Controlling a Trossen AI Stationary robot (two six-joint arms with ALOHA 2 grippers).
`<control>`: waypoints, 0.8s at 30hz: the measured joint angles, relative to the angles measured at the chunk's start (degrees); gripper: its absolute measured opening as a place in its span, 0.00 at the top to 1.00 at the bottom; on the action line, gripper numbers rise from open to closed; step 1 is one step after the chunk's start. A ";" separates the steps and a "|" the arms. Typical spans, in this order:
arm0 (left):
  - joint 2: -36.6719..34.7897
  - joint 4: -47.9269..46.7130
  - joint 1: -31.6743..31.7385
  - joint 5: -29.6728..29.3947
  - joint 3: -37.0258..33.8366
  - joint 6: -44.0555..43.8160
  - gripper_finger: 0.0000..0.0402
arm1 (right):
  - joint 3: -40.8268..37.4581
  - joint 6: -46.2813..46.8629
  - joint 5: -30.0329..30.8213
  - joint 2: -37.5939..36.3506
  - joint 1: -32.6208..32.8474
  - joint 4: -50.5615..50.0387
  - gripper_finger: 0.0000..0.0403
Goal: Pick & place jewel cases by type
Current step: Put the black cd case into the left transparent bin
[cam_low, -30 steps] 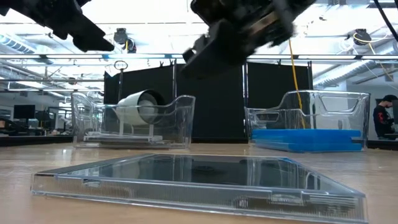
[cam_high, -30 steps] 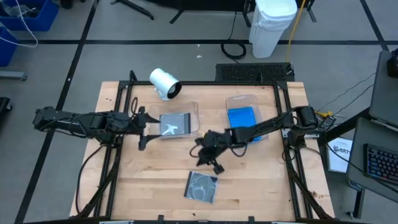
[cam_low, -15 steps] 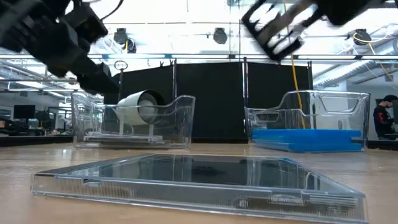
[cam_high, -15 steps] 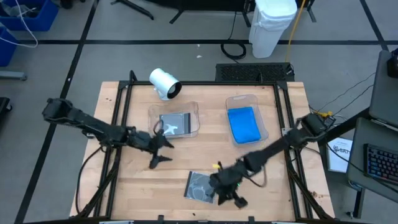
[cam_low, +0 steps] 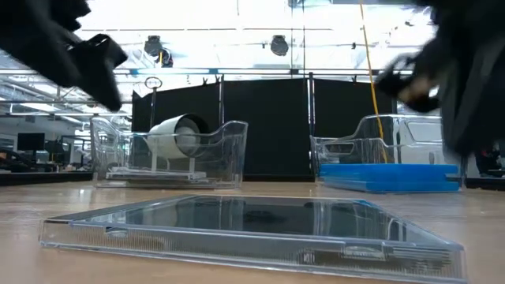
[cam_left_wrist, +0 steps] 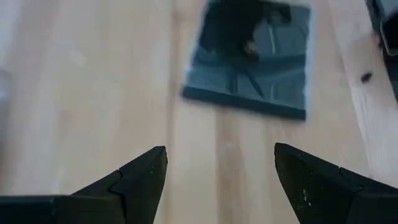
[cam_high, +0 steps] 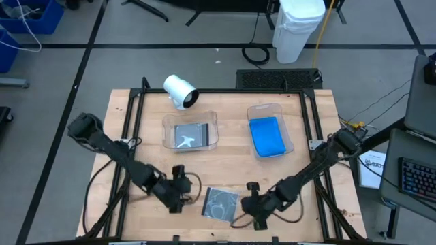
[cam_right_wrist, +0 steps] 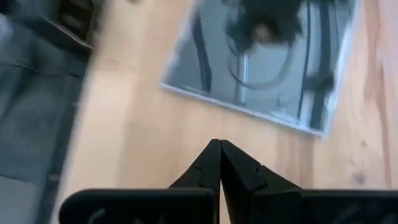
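Blue cases (cam_high: 266, 135) already lie in their tray (cam_high: 287, 122), and grey ones (cam_high: 191, 135) lie in the other tray (cam_high: 212, 120). One grey case (cam_high: 221, 203) is left, flat on the desk (cam_high: 204, 170), so the job looks nearly done. It sits between both hands. Left hand (cam_high: 178, 195) is spread wide and holds nothing. Right hand (cam_high: 251, 204), just beside the case, is pressed together and empty.

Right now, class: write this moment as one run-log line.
grey case: flat on table, free | left end effector: open, on its left | right end effector: shut, on its right | blue cases: in right tray
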 joint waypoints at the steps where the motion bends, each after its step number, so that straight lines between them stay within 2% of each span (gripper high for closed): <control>1: 1.33 -0.15 -0.74 0.08 0.41 -0.28 0.26 | 0.00 0.59 -0.79 0.91 -0.59 -0.43 1.00; 5: 6.38 -0.02 -2.61 3.06 0.92 0.16 0.26 | 0.00 1.84 -2.28 3.71 -1.62 -0.64 1.00; 10: 11.41 0.96 -3.09 4.84 0.89 -5.53 0.26 | 0.04 3.79 -4.13 5.41 -1.86 -0.28 1.00; 14: 14.81 5.68 -2.79 6.65 0.91 -5.80 0.26 | 0.05 4.92 -4.55 6.17 -1.94 0.09 1.00; 20: 17.04 12.08 -1.58 7.19 1.07 -1.28 0.26 | -3.32 5.10 -2.47 6.24 -2.49 7.36 1.00; 24: 17.06 13.79 -0.38 6.72 0.92 1.67 0.26 | -6.71 3.17 -2.26 6.43 -3.80 16.66 1.00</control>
